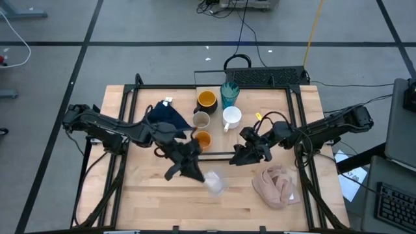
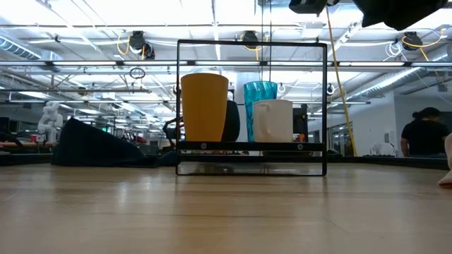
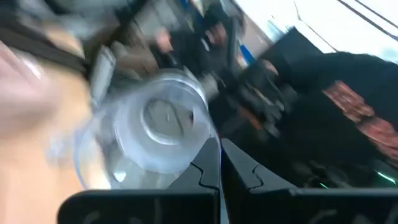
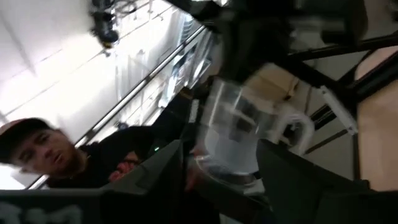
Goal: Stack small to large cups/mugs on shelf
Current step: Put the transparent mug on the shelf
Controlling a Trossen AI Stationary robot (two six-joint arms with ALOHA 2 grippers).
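My left gripper (image 1: 193, 170) is shut on the small clear glass (image 1: 215, 183), which is above the table in front of the shelf (image 2: 251, 147). My right gripper (image 1: 250, 155) is open and empty by the shelf's front right. In the right wrist view the glass (image 4: 235, 134) shows beyond its spread fingers. The orange cup (image 1: 203, 138), grey-beige cup (image 1: 201, 120), white mug (image 1: 232, 117), black mug with the yellow inside (image 1: 207, 99) and teal tumbler (image 1: 229, 94) stand upright on the shelf. My left gripper holds the clear glass by its wall near the rim (image 3: 205, 138), and the nearly shut fingers (image 3: 239, 171) seem to pinch that wall. The view is blurred, so I cannot tell whether one finger is inside. The glass is tilted and clear of the table.
A dark navy cloth (image 1: 166, 116) lies left of the shelf. A pink-beige cloth (image 1: 276, 185) lies at the near right. A thin dark frame (image 2: 251, 44) rises over the shelf. A person (image 2: 426, 134) stands beyond the table. Bare tabletop (image 1: 156, 201) lies at the near left.
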